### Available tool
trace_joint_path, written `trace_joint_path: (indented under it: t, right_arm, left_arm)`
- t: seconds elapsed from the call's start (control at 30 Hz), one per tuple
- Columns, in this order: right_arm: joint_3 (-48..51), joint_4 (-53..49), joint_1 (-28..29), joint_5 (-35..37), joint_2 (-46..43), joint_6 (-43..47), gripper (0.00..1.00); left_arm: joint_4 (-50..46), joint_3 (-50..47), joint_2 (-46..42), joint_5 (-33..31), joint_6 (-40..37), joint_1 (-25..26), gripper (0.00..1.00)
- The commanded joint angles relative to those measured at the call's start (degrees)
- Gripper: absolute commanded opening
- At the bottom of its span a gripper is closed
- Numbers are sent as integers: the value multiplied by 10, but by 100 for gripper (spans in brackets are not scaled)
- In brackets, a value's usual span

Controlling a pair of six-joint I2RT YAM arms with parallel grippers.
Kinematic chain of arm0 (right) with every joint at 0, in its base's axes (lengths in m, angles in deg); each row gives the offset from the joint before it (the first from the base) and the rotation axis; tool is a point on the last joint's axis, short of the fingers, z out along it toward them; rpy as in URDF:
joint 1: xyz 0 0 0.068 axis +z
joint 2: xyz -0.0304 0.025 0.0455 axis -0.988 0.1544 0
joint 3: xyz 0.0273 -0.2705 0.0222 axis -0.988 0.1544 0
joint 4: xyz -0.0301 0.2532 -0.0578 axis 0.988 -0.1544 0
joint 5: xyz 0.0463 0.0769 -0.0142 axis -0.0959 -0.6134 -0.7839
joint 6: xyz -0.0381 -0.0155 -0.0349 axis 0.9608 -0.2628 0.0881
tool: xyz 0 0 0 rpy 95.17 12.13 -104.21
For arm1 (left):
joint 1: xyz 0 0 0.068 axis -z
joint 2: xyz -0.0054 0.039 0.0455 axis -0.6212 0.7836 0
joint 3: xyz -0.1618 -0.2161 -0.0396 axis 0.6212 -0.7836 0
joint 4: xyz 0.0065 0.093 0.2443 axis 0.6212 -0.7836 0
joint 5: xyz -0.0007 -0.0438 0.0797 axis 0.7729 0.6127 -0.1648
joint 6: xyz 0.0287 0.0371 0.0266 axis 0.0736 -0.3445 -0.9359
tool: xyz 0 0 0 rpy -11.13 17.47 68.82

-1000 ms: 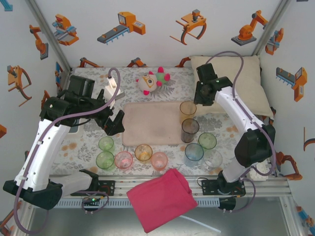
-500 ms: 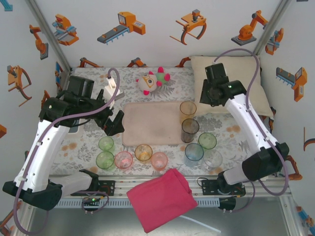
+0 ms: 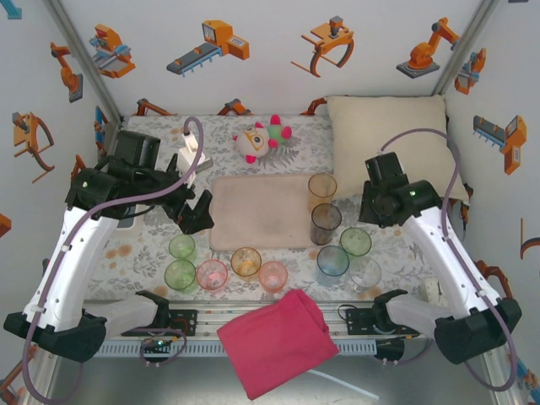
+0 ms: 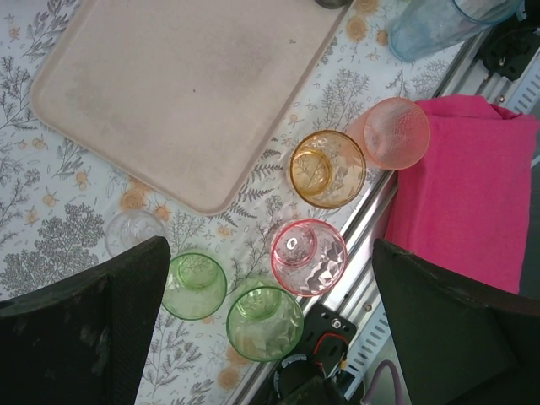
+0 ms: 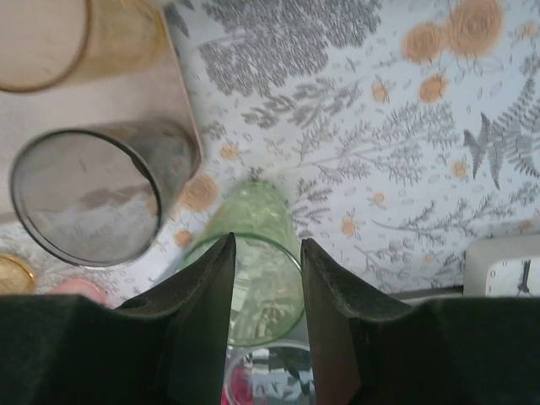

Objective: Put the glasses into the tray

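The pale pink tray [image 3: 257,213] [image 4: 186,93] lies in the middle of the table. A tall amber glass [image 3: 321,186] [image 5: 51,42] and a smoky one [image 3: 326,221] [image 5: 93,198] stand inside its right edge. Green [image 3: 355,241] [image 5: 261,278], blue [image 3: 332,261] and clear [image 3: 364,272] glasses sit nearer. In front stand two green [image 4: 265,322] [image 4: 194,285], a pink [image 4: 309,256], an orange [image 4: 327,169] and a peach glass [image 4: 396,132]. My left gripper [image 3: 198,211] [image 4: 270,249] hangs wide open and empty. My right gripper [image 3: 377,211] [image 5: 266,245] hovers partly open above the right green glass, holding nothing.
A plush toy [image 3: 263,139] and a cream pillow [image 3: 396,139] sit at the back. A pink cloth [image 3: 274,342] [image 4: 472,194] drapes over the front rail. A small white clock [image 5: 502,266] lies near the right front. A small clear glass [image 4: 133,232] stands by the tray's near left corner.
My right arm has swung from the pillow's front edge toward the near right, ending above the right green glass. The left arm and all glasses have stayed put.
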Motion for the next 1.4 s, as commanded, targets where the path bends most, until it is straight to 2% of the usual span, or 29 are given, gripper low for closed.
trace_joint_path:
  t: [0.0,0.27,0.5,1.37]
  right_arm:
    - [19,-16,2,3,-29,-22,38]
    - [56,-7,2,-17,-48,-32,37]
    - [86,4,2,-25,-63,-46,37]
    - [125,13,2,23,-59,-57,31]
  left_arm:
    - [-13,13,4,34,-1,2,97]
    - [-29,15,20,92,-15,5,97]
    - [-30,19,29,89,-18,10,97]
    - [-27,22,37,73,-14,14,97]
